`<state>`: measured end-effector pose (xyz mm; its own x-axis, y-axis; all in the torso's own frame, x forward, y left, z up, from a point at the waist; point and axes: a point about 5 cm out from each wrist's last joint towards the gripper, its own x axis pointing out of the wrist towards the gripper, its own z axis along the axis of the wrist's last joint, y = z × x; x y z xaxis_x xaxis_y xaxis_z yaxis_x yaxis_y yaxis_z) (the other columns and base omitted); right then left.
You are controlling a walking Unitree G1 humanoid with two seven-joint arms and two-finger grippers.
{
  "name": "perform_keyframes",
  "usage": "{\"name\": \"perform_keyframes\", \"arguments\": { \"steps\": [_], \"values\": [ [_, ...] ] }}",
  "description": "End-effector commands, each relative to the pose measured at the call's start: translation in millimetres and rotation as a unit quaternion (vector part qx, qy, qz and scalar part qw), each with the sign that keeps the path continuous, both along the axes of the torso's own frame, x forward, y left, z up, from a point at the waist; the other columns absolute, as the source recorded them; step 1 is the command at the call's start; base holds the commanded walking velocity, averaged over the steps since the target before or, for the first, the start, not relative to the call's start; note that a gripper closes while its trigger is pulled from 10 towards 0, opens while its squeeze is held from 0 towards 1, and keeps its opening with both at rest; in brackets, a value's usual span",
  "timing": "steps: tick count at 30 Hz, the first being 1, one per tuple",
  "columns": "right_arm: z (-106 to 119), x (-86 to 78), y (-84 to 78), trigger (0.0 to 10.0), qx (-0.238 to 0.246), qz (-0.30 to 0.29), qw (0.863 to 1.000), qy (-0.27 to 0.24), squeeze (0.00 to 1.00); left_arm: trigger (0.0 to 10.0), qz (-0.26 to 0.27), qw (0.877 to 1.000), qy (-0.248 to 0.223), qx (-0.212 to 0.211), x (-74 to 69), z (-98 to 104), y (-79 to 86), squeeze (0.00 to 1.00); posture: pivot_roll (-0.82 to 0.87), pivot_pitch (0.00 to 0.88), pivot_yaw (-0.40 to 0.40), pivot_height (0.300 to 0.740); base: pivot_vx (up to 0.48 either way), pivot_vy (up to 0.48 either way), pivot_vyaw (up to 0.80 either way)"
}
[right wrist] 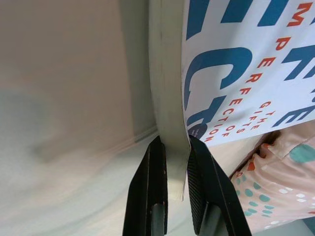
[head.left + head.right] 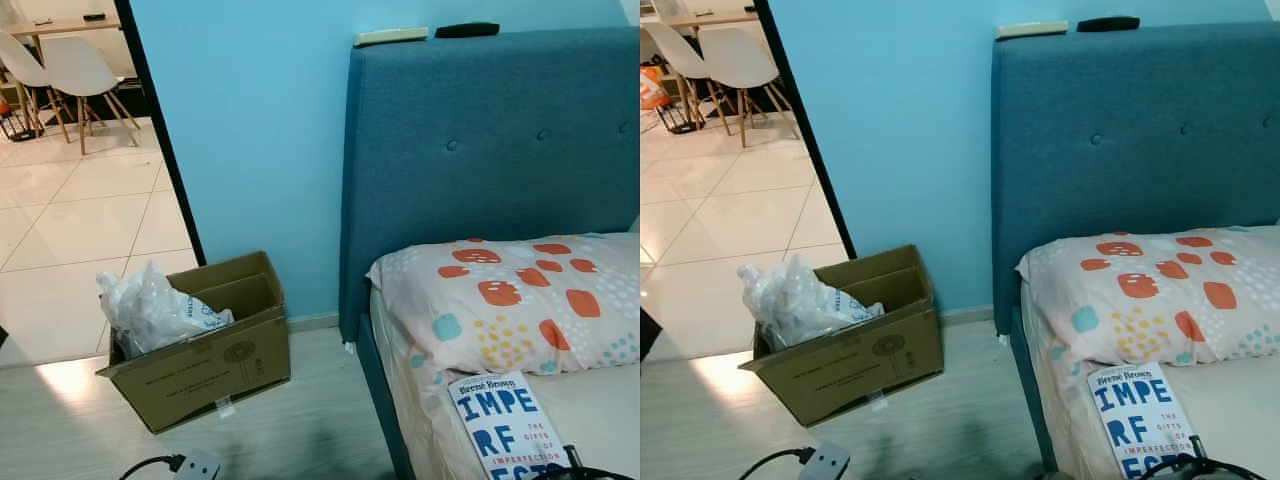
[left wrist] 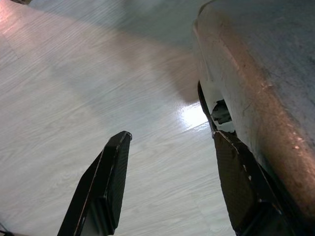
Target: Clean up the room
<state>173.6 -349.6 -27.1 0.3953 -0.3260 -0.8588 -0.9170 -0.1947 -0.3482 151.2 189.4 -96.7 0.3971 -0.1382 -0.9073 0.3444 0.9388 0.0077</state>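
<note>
one book lies on the bed just below the one spotted pillow, and the right pincer is clamped narrow on its edge. left pincer hangs wide apart over the wood floor beside the bed frame. one cardboard box sits on the floor by the blue wall with one crumpled plastic bag in it. two remotes rest on top of the headboard, and two white chairs stand in the far room.

Both the left pincer and right pincer have long, flat black fingers (edges slightly scuffed).
</note>
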Motion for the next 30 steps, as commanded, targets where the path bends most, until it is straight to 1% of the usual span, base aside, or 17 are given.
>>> {"name": "perform_keyframes", "arguments": {
  "steps": [1, 3, 5, 6, 7, 8, 15, 19, 20, 21, 22, 24, 26, 27, 28, 29, 30],
  "values": [
    [-1, -17.9, -12.9, 10.0, -0.037, -0.011, 0.998, 0.042, 0.05, 10.0, -0.012, 1.0, 0.003, -0.005, -1.7, -1, -1.4, 0.0, -0.01, 0.043, 0.028, 0.612, 0.0, 0.0, 0.0],
    [-1, -18.0, -13.8, 10.0, -0.038, -0.011, 0.998, 0.044, 0.05, 10.0, -0.013, 1.0, 0.003, -0.005, -1.7, -1, -1.9, 0.0, -0.01, 0.043, 0.028, 0.612, 0.0, 0.0, 0.0],
    [0, -18.8, -15.9, 10.0, -0.042, -0.012, 0.998, 0.046, 0.15, 10.0, -0.014, 1.0, 0.004, -0.005, -1.9, -1, -2.6, 0.0, -0.01, 0.04, 0.026, 0.612, 0.0, 0.0, 0.0],
    [1, -19.6, -17.6, 10.0, -0.045, -0.014, 0.998, 0.048, 0.5, 10.0, -0.014, 1.0, 0.004, -0.005, -2.1, -1, -3.3, 0.0, -0.01, 0.04, 0.025, 0.612, 0.0, 0.0, 0.0],
    [2, -20.0, -18.9, 10.0, -0.047, -0.016, 0.998, 0.05, 0.95, 10.0, -0.014, 1.0, 0.004, -0.005, -2.3, -1, -3.9, 0.0, -0.01, 0.039, 0.024, 0.612, 0.0, 0.0, 0.0],
    [2, -20.2, -19.8, 10.0, -0.048, -0.017, 0.997, 0.051, 1.0, 10.0, -0.014, 1.0, 0.005, -0.005, -2.4, -1, -4.4, 0.0, -0.01, 0.036, 0.024, 0.612, 0.0, 0.0, 0.0],
    [6, -15.2, -22.1, 10.0, -0.053, -0.019, 0.998, 0.039, 1.0, 10.0, -0.014, 1.0, 0.005, -0.006, -2.5, -1, -5.4, 0.0, -0.02, 0.029, 0.027, 0.612, 0.0, 0.0, 0.0],
    [20, -14.2, -38.2, 10.0, -0.068, -0.043, 0.996, 0.04, 1.0, 10.0, -0.02, 1.0, 0.007, -0.005, -1.8, -1, -7.0, 0.0, -0.04, 0.011, 0.025, 0.612, 0.0, 0.0, 0.0],
    [26, -13.3, -44.0, 10.0, -0.069, -0.056, 0.995, 0.041, 0.87, 10.0, -0.02, 1.0, 0.007, -0.006, -1.4, -1, -7.8, 0.0, -0.05, 0.006, 0.025, 0.612, 0.0, 0.0, 0.0],
    [26, -13.3, -44.0, 10.0, -0.069, -0.056, 0.995, 0.041, 0.87, 10.0, -0.02, 1.0, 0.007, -0.006, -1.4, -1, -7.8, 0.0, -0.05, 0.006, 0.025, 0.612, 0.0, 0.0, 0.0],
    [38, -5.6, -51.9, 10.0, -0.061, -0.087, 0.994, 0.037, 0.0, 10.0, -0.021, 1.0, 0.006, -0.007, -0.4, -1, -9.3, 0.0, -0.05, 0.0, 0.025, 0.612, 0.0, 0.0, 0.0],
    [42, -2.2, -53.5, 10.0, -0.056, -0.096, 0.993, 0.033, 0.0, 10.0, -0.022, 1.0, 0.005, -0.008, 0.0, -1, -9.9, 0.0, -0.06, 0.0, 0.025, 0.612, 0.0, 0.0, 0.0],
    [63, 37.0, -44.3, 10.0, 0.019, -0.131, 0.989, -0.064, 0.0, 10.0, -0.022, 1.0, 0.004, -0.011, 2.2, -1, -12.7, 0.0, -0.07, 0.0, 0.026, 0.612, 0.0, 0.0, 0.0],
    [63, 37.0, -44.3, 10.0, 0.019, -0.131, 0.989, -0.064, 0.0, 10.0, -0.022, 1.0, 0.004, -0.011, 2.2, -1, -12.7, 0.0, -0.07, 0.0, 0.026, 0.612, 0.0, 0.0, 0.0],
    [73, 54.0, -38.6, 10.0, 0.059, -0.146, 0.981, -0.109, 0.0, 10.0, -0.022, 1.0, 0.003, -0.013, 3.1, 0, -13.8, 0.0, -0.07, 0.0, 0.026, 0.612, 0.0, 0.0, 0.0],
    [73, 54.0, -38.6, 10.0, 0.059, -0.146, 0.981, -0.109, 0.0, 10.0, -0.022, 1.0, 0.003, -0.013, 3.1, 0, -13.8, 0.0, -0.07, 0.0, 0.026, 0.612, 0.0, 0.0, 0.0],
    [85, 76.3, -27.1, 10.0, 0.127, -0.172, 0.963, -0.166, 0.0, 10.0, -0.023, 1.0, 0.002, -0.014, 4.4, 0, -15.6, 0.0, -0.07, 0.0, 0.028, 0.612, 0.0, 0.0, 0.0]
  ]
}}
